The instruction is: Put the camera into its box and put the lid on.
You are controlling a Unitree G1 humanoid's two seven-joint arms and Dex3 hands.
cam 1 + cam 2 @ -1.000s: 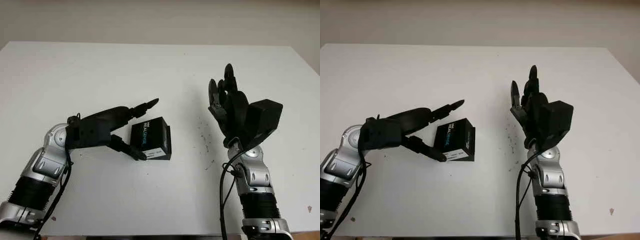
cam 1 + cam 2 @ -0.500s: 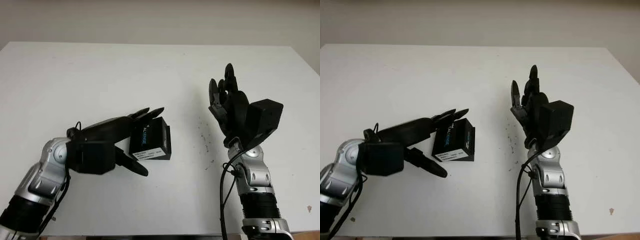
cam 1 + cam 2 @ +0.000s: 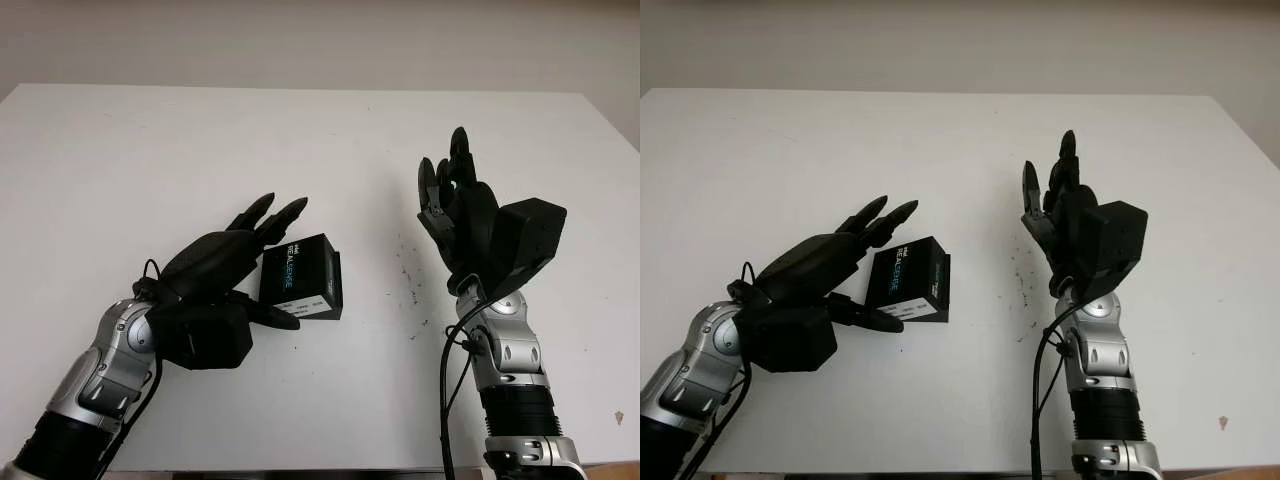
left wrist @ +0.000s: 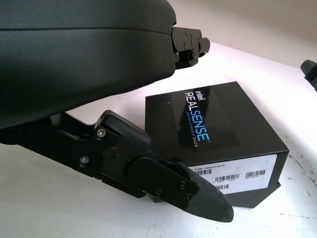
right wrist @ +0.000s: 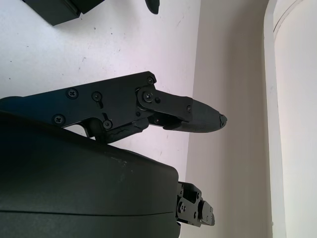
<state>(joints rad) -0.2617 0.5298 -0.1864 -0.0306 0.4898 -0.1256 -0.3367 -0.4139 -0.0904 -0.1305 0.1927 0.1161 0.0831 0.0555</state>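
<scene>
Fingers of the left hand (image 3: 225, 275) reach around the left side of the black box (image 3: 301, 277), lid on, near the middle of the white table (image 3: 200, 140), grasping nothing. Well to the right, the right hand (image 3: 470, 215) is raised above the table, released and empty.

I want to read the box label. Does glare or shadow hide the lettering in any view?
Left wrist view: the box lid has a soft sheen, yet the lettering reads; the left hand's finger covers part of the side label. Left eye view: lettering small but unshadowed.
</scene>
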